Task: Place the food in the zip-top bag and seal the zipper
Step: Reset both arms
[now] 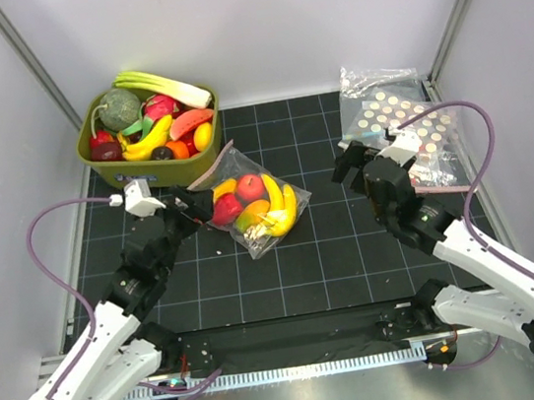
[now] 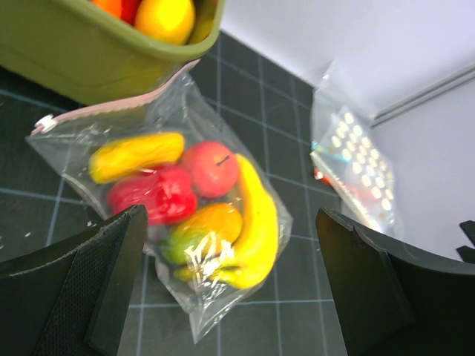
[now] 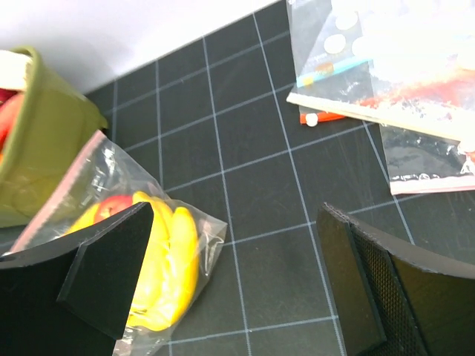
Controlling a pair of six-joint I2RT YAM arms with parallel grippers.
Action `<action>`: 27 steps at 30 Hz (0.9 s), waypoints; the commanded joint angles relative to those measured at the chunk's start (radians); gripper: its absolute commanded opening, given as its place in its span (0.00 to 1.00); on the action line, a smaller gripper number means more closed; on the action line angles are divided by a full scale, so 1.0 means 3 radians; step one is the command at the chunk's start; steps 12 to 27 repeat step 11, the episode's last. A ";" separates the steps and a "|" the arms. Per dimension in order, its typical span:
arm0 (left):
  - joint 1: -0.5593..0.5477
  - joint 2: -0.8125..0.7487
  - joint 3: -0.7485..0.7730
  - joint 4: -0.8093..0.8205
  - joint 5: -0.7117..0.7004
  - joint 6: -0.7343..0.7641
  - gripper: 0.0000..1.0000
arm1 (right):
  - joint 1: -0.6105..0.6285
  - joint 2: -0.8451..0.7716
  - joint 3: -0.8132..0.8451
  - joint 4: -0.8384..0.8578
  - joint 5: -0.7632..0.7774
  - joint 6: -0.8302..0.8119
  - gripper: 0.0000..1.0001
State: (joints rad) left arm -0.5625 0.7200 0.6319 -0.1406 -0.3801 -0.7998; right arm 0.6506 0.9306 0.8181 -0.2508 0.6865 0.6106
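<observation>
The zip-top bag (image 1: 270, 235) lies on the black mat, right of the left gripper. Inside it are a yellow banana bunch (image 1: 283, 208), a round red fruit (image 1: 248, 188) and an orange-yellow fruit (image 1: 252, 212). The zipper (image 1: 215, 167) runs along the bag's far-left edge, next to the bin; I cannot tell whether it is pressed shut. My left gripper (image 1: 196, 202) is open and empty at the bag's left side. In the left wrist view the bag (image 2: 197, 311) lies ahead between the fingers. My right gripper (image 1: 353, 163) is open and empty, well right of the bag (image 3: 211, 230).
A green bin (image 1: 102, 158) full of toy produce stands at the back left, touching the zipper edge. Larger clear bags with coloured dots (image 1: 400, 121) lie at the back right, beside the right gripper. Walls close in the left, right and back.
</observation>
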 commanded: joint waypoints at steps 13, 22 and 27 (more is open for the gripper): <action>-0.0007 0.0023 -0.0092 0.0530 0.0285 0.0247 1.00 | -0.0001 -0.0300 -0.0186 0.0427 -0.0064 -0.0056 1.00; -0.0007 0.0023 -0.0092 0.0530 0.0285 0.0247 1.00 | -0.0001 -0.0300 -0.0186 0.0427 -0.0064 -0.0056 1.00; -0.0007 0.0023 -0.0092 0.0530 0.0285 0.0247 1.00 | -0.0001 -0.0300 -0.0186 0.0427 -0.0064 -0.0056 1.00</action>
